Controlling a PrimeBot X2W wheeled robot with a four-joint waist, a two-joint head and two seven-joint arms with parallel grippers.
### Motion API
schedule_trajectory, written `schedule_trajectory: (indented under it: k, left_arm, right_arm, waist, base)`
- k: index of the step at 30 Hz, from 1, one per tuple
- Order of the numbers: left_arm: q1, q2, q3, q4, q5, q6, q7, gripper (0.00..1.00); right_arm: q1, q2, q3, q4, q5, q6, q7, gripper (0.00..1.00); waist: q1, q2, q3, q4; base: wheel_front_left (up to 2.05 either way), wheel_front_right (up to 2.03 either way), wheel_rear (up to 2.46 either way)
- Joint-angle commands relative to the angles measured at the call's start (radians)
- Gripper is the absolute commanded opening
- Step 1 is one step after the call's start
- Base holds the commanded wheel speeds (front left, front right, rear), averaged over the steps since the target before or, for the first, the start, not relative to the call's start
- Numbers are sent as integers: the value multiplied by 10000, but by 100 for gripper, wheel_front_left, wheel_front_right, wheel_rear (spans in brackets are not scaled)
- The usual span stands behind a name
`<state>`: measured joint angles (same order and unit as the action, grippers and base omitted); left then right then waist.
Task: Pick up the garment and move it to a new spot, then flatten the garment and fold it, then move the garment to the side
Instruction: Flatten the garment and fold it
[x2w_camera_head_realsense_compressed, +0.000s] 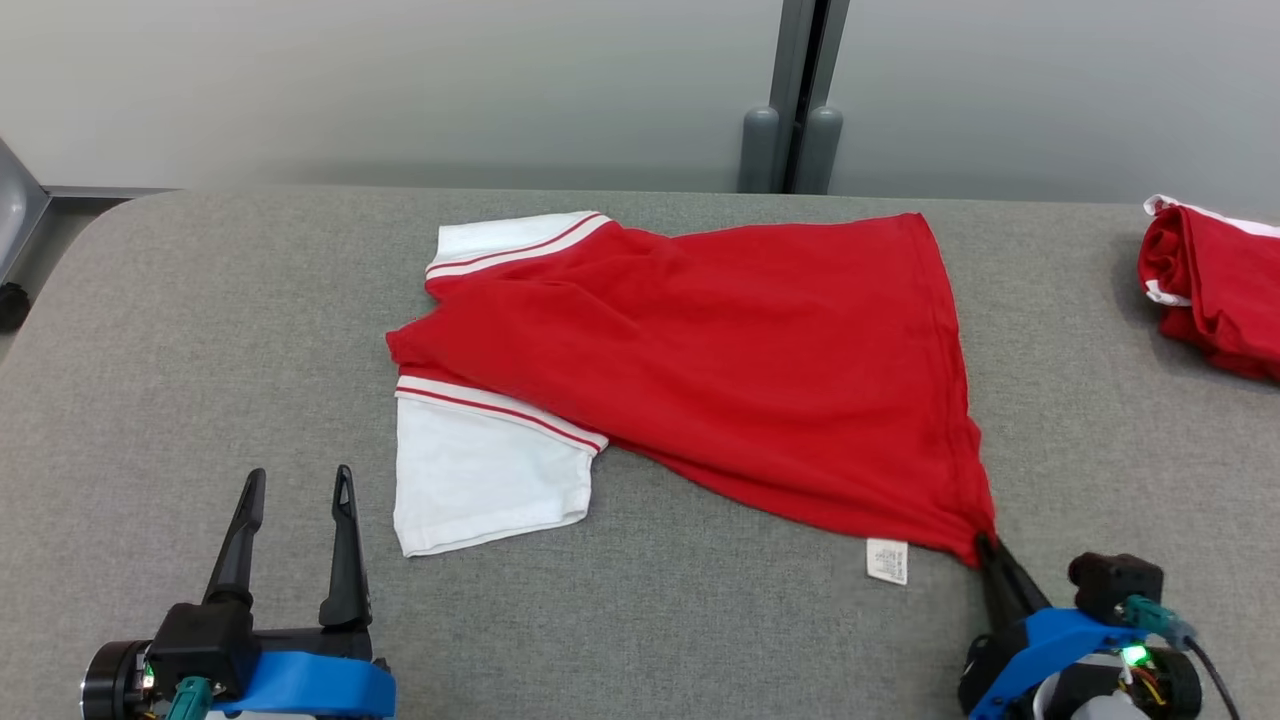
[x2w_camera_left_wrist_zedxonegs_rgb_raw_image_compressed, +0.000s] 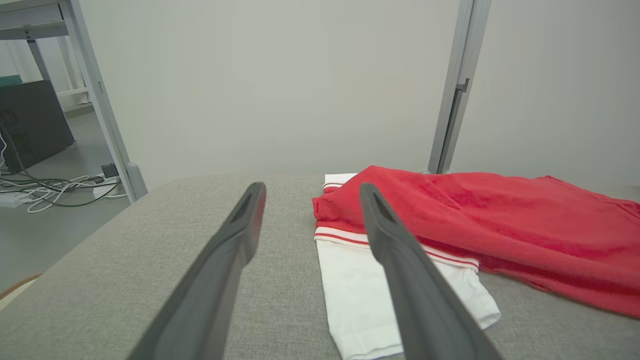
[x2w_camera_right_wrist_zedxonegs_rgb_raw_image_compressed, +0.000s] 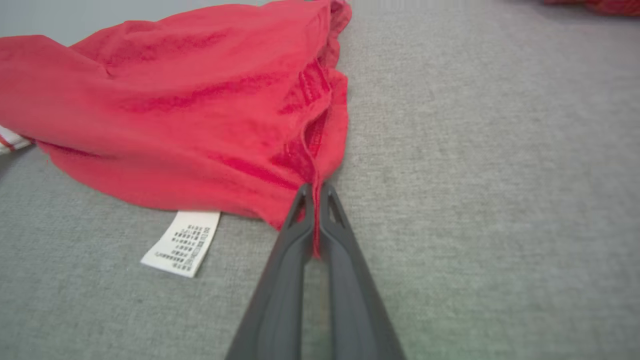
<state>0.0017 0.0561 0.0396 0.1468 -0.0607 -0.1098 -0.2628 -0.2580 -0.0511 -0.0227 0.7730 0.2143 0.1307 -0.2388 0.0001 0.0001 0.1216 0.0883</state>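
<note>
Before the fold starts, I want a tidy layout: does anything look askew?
The red garment lies crooked and wrinkled, one hem corner drawn into a point in the shut right claw. Its white care label sticks out onto the table beside that corner.

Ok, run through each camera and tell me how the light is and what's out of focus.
Head view: soft even light, no glare, red shirt sharp. Left wrist view: the left tool blurs toward the lens, shirt crisp. Right wrist view: the right tool pinching the hem is clear, care label print too soft to read, far table hazy.
</note>
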Motion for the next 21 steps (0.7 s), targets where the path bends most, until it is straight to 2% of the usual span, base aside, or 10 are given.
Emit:
schedule_trajectory:
  k: [1, 9, 10, 11, 12, 21]
  left_arm:
    - [-148, -24, 5, 35, -20, -53, -23, 100]
    - [-141, -43, 34, 102, -2, -55, -24, 100]
    - [-137, -44, 26, 109, -6, -57, -24, 100]
    - [-136, -45, 14, 123, -14, -59, -24, 100]
    - [-141, -49, 8, 140, -27, -63, -24, 100]
    - [12, -58, 18, 187, -33, -54, -24, 100]
  right_arm:
    - [-108, -236, -221, -88, -10, 2, -96, 0]
    - [161, -705, -672, -296, 425, 2, 157, 0]
    - [190, -757, -636, -305, 492, 2, 234, 6]
    - [181, -841, -623, -384, 542, 2, 217, 59]
    - [186, -858, -576, -429, 610, 2, 204, 100]
    - [512, -890, -254, -1589, 701, 2, -196, 100]
  waist:
    - [-1, -1, 0, -34]
    - [-1, -1, -60, -184]
    - [-1, -1, -69, -204]
    - [-1, -1, -78, -221]
    - [-1, -1, -91, -241]
    - [-1, -1, -297, -498]
  base:
    - [0, 0, 0]
    - [0, 0, 0]
    - [0, 0, 0]
    - [0, 0, 0]
    - [0, 0, 0]
    - [0, 0, 0]
